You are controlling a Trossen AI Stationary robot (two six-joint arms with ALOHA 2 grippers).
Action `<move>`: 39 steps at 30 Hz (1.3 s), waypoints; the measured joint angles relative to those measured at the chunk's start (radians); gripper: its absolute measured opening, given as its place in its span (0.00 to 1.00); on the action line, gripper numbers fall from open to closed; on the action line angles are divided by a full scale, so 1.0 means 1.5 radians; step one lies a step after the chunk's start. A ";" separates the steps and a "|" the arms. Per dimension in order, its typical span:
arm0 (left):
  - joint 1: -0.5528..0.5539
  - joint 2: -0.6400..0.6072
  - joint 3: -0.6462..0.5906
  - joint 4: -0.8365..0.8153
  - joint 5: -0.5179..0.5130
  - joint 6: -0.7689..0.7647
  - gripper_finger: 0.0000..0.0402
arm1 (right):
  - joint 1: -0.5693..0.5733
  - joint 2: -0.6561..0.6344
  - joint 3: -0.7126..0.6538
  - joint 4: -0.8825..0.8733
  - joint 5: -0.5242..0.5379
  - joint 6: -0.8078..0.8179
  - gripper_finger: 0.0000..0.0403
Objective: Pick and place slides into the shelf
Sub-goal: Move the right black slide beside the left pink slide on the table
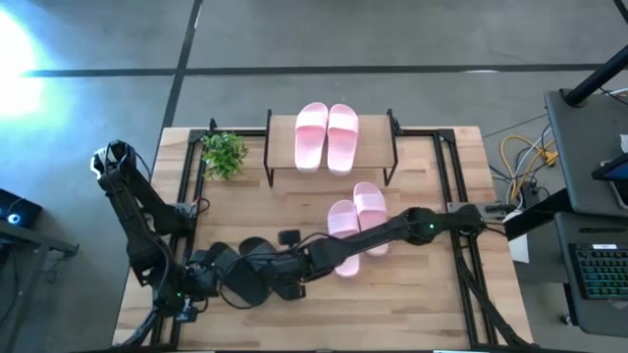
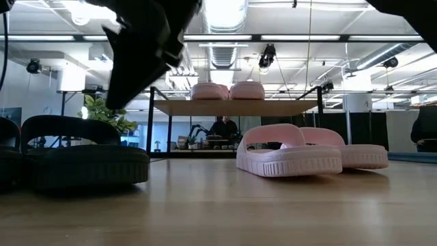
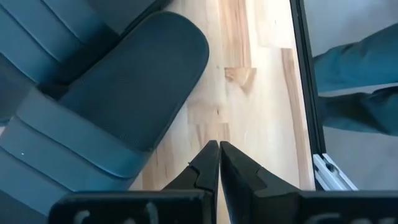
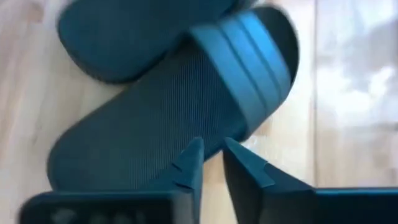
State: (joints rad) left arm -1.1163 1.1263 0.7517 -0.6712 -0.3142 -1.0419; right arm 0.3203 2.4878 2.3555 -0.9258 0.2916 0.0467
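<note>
— On the shelf point(image 1: 280, 147), what is already placed?

— One pink pair point(image 1: 327, 135) is set on the top board. A second pink pair point(image 1: 356, 224) is left on the table in front of the shelf, and the black slides point(image 2: 80, 161) farther forward, near the left arm's base.

— And the grippers?

— The right gripper point(image 4: 211, 163) is held slightly parted above a black slide, nothing gripped. The left gripper point(image 3: 219, 163) is pressed closed, empty.

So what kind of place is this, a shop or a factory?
Probably a robotics lab or workshop in an industrial hall: exposed ceiling ducts overhead, a concrete floor around the wooden table, and a keyboard with loose cables beside it.
</note>
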 joint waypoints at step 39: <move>0.001 -0.001 -0.014 -0.018 -0.025 0.000 0.00 | -0.046 0.001 -0.127 0.243 0.054 -0.097 0.33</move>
State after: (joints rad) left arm -1.1141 1.1252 0.7307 -0.6979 -0.3518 -1.0424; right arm 0.2517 2.4895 2.1648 -0.5616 0.3731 -0.0993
